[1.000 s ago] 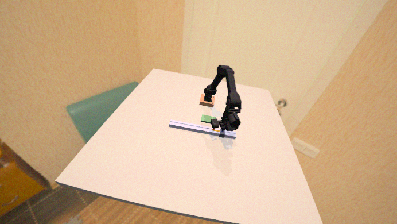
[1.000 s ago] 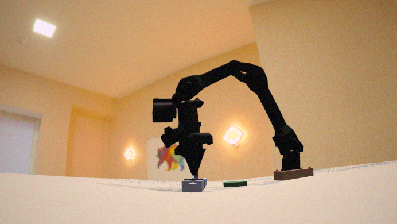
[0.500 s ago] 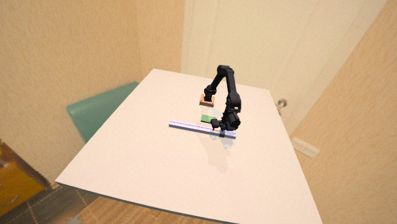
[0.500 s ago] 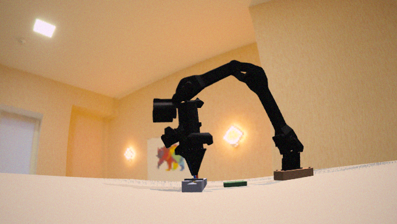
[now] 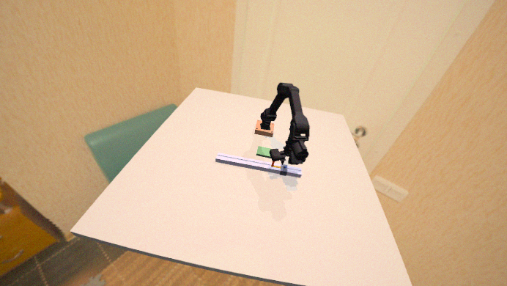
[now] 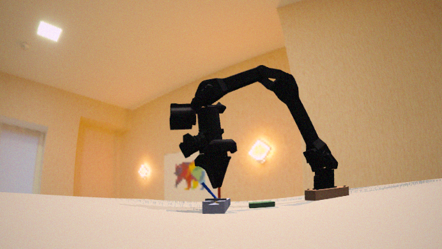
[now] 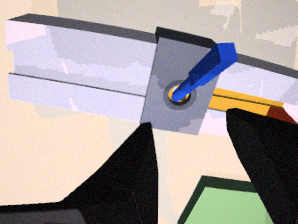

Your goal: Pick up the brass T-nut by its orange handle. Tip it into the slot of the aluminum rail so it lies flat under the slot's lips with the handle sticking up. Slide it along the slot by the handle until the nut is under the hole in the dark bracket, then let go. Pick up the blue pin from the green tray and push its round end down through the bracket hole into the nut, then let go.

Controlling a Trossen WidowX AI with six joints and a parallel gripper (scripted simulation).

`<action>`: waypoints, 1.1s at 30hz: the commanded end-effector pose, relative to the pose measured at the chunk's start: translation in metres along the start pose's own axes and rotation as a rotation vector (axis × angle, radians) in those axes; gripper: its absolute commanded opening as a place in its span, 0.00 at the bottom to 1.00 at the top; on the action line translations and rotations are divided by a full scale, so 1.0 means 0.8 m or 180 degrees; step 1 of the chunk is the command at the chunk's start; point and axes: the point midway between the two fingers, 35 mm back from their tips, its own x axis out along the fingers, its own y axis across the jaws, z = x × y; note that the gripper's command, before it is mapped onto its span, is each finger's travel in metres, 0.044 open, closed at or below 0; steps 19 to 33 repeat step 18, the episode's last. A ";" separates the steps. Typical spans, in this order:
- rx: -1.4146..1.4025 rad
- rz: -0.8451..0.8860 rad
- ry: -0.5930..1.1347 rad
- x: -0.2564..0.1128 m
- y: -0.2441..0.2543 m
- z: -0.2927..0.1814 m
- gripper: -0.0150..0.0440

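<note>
We see the pale table (image 5: 234, 205) (image 6: 96, 220) bearing everything. Our black arm (image 5: 300, 121) (image 6: 300, 115) arches over it, its gripper (image 5: 280, 161) (image 6: 218, 187) (image 7: 189, 125) pointing down with the fingers apart and nothing between them. Below lies the aluminum rail (image 5: 242, 162) (image 6: 214, 209) (image 7: 95, 75), with the green tray (image 5: 264, 151) (image 6: 262, 204) (image 7: 225, 205) beside it. The dark bracket (image 5: 283, 169) (image 7: 175, 60) straddles the rail. We find the blue pin (image 6: 209, 190) (image 7: 207, 65) leaning, its lower end in the bracket's hole. Brass (image 7: 240, 103) shows in the slot beside the bracket, the orange handle (image 6: 219, 193) (image 7: 281, 115) rising near it.
</note>
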 end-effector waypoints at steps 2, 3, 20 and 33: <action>-0.0011 -0.0001 -0.0051 -0.034 0.001 -0.001 0.53; -0.0009 -0.0002 -0.0049 -0.040 0.002 -0.003 0.53; -0.0006 -0.0003 -0.0046 -0.048 0.003 -0.005 0.53; -0.0006 -0.0003 -0.0046 -0.048 0.003 -0.005 0.53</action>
